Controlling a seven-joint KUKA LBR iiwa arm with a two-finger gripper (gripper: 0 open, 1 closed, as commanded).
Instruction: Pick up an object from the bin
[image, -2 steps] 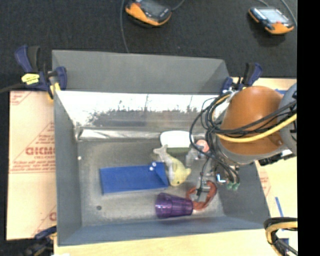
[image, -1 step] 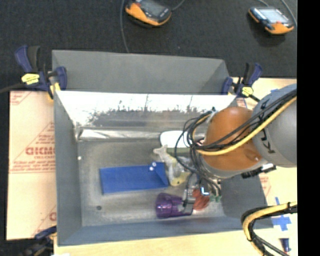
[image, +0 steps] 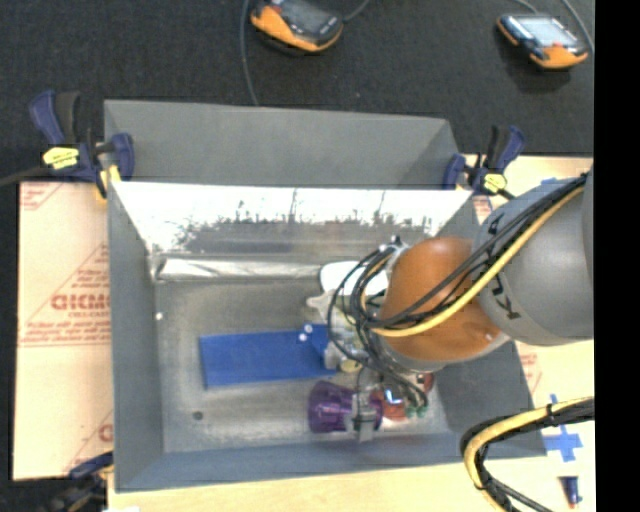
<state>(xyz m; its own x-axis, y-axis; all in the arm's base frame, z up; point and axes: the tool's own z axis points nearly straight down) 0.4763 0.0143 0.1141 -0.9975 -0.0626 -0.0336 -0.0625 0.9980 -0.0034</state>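
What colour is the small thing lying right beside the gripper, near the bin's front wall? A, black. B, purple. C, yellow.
B: the small purple thing lies right next to the gripper, toward the view's left, nearer the front wall than the blue flat piece.

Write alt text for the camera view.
The robot's gripper sits low in a grey bin, right beside a small purple thing by the lower wall. A flat blue block lies to its left, a white thing farther back.
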